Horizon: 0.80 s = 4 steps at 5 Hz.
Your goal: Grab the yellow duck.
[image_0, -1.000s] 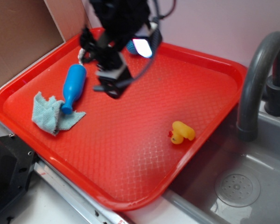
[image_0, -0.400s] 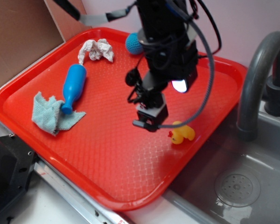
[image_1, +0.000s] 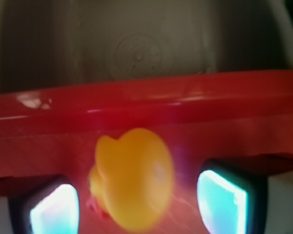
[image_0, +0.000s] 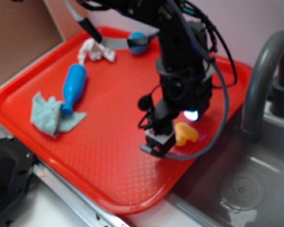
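The gripper [image_1: 136, 200] is spread wide, one finger [image_1: 53, 207] at the bottom left of the wrist view and the other at the bottom right, with the yellow duck [image_1: 132, 178] sitting in the gap between them. Neither finger touches it as far as I can see, so nothing is held. The wrist shot is blurry, but the duck's long axis runs sort of diagonally, upper left to lower right, and there's a bit of red-orange low on its left side which looks like the beak, so it faces the left finger.

From the side, the gripper [image_0: 158, 142] hangs low over the red tray [image_0: 109, 189], and the duck [image_0: 186, 133] peeks out just behind it on the right, near the tray's edge by the sink [image_0: 255, 189]. Most of the duck shows here, head included; only its beak is hidden behind the black gripper body, so I can't make out the beak from this angle.

Further out on the tray: a blue bottle [image_0: 73, 88] lying with its narrow end on a light blue cloth [image_0: 49, 116], a crumpled white wad [image_0: 95, 50], and a blue ball [image_0: 138, 41] partly blocked by the arm. A grey faucet [image_0: 260, 80] curves over the sink on the right, cut off by the frame
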Tool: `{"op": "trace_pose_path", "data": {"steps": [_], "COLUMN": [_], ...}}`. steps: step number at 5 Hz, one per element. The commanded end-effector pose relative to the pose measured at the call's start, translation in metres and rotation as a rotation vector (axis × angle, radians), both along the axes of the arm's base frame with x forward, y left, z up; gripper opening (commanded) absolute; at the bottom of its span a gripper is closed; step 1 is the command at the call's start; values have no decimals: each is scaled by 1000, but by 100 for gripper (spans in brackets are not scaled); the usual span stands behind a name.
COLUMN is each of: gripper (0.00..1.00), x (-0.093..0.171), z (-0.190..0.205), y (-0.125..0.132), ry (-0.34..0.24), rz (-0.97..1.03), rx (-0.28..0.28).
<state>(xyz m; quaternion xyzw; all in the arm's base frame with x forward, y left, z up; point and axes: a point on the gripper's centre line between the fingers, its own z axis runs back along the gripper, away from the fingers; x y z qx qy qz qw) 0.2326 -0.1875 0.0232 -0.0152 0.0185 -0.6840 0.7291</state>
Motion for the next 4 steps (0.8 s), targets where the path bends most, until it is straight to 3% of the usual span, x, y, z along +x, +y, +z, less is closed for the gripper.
{"op": "trace_pose_path", "data": {"steps": [1,2,4], "gripper": [100,0,0], "x": [-6,-8,-6], "z": [2,1,4], "y": [-17,-21,-16], "ry": [-10,-26,-35], "rz": [-25,-17,39], "rx": [-65,-13,23]}}
